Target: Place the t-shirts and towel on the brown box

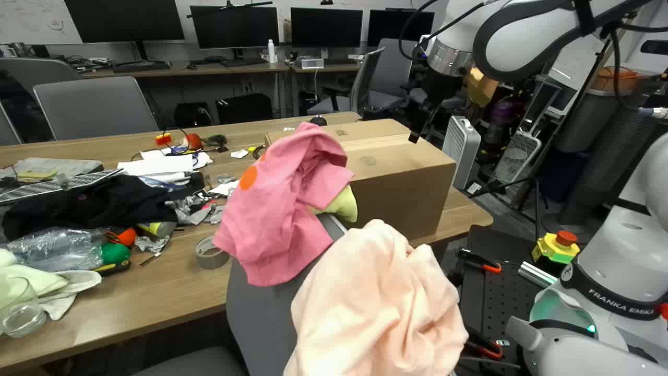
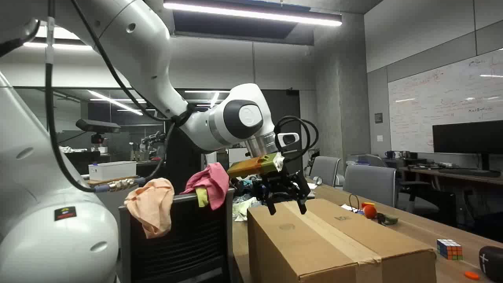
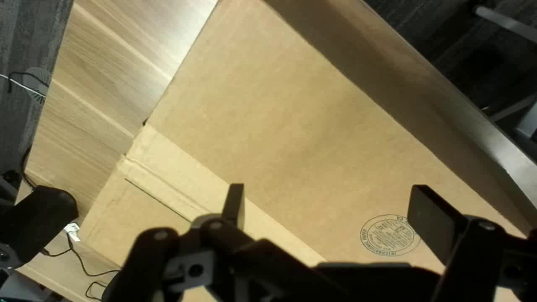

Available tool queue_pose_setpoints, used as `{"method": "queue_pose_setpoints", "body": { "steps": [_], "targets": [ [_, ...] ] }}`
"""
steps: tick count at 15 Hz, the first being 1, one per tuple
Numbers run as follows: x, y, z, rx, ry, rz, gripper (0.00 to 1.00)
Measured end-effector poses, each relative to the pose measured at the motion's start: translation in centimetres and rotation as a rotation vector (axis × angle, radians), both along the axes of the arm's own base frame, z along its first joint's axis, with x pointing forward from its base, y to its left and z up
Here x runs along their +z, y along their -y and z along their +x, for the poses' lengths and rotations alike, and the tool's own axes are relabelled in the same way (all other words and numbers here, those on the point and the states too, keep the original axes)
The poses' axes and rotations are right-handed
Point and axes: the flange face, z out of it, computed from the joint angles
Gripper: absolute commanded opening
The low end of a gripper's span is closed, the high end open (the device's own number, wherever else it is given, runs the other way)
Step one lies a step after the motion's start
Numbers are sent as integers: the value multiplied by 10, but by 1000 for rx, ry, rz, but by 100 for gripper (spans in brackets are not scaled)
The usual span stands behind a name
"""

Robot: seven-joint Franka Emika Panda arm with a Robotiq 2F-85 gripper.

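The brown box (image 1: 386, 151) stands taped shut on the table, its top bare in all views. Draped over a chair back beside it are a pink cloth (image 1: 284, 214) with an orange spot and a peach cloth (image 1: 381, 303). A yellow-green cloth (image 2: 201, 196) pokes out from under the pink one. Which of these are t-shirts and which the towel, I cannot tell. My gripper (image 2: 287, 210) hangs above the box top, pointing down. In the wrist view its fingers (image 3: 434, 222) are wide apart with only cardboard seen beyond; nothing is held.
The grey chair back (image 1: 266, 318) rises between the table (image 1: 172, 292) and the robot base. Tape roll (image 1: 211, 253), black cloth (image 1: 94, 206), glass (image 1: 21, 308) and other clutter cover the table. A puzzle cube (image 2: 449, 249) and black speaker (image 2: 491, 263) sit past the box.
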Motion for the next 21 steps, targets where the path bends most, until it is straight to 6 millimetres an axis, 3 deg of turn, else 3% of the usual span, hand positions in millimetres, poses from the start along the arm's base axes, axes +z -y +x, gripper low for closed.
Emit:
{"method": "queue_pose_setpoints", "body": {
  "steps": [11,13,15,21],
  "targets": [
    [0,0,0,0,1,0,100],
    [-1,-8,2,15,-2,-6,100],
    [-2,-35,8,53,-5,-26,100],
    [6,-175,16,193,32,-139,100]
  ]
}}
